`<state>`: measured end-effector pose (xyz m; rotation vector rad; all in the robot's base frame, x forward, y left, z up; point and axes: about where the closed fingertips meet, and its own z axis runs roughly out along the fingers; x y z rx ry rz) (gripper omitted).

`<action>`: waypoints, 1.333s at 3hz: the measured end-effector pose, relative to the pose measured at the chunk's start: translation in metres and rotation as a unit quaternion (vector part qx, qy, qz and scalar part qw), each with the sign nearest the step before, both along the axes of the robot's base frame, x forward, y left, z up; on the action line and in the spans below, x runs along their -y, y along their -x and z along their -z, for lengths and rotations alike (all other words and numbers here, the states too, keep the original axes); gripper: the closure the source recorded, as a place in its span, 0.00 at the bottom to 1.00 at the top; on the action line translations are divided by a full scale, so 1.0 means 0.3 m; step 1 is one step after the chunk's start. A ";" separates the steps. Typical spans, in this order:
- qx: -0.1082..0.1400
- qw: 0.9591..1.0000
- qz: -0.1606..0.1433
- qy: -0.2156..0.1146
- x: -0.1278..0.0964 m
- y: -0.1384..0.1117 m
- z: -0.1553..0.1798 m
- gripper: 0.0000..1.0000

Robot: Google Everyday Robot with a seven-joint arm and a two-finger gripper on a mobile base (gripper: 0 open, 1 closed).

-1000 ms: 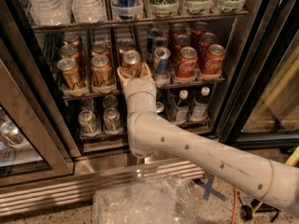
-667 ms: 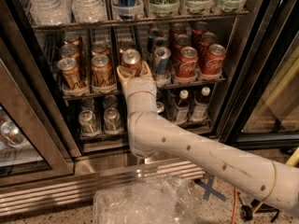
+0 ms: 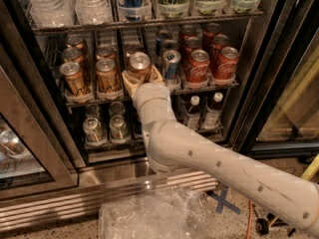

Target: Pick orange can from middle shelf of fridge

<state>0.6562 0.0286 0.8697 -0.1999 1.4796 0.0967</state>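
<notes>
Showing the grasp stage of the pick. Against the view of a second ago, the arm has visibly shifted. The gripper [image 3: 141, 76] stays at the front edge of the middle shelf [image 3: 209, 87] of the fridge [image 3: 259, 83], and the orange can [image 3: 139, 62] has not left its lane, so the withdrawal appears yet to begin. The jaws are narrowed to the can's width, with one tan finger [image 3: 156, 76] on each side, apparently touching it. Similar orange cans [image 3: 74, 77] stand toward the shelf's left edge, red cans [image 3: 198, 64] toward its right.
</notes>
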 end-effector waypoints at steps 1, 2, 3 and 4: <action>-0.004 0.998 -0.058 -0.022 0.019 0.100 -0.085 1.00; -0.017 0.993 -0.108 -0.036 0.049 0.158 -0.114 1.00; -0.037 0.988 -0.150 -0.030 0.083 0.194 -0.098 1.00; -0.051 0.978 -0.198 -0.032 0.091 0.235 -0.063 1.00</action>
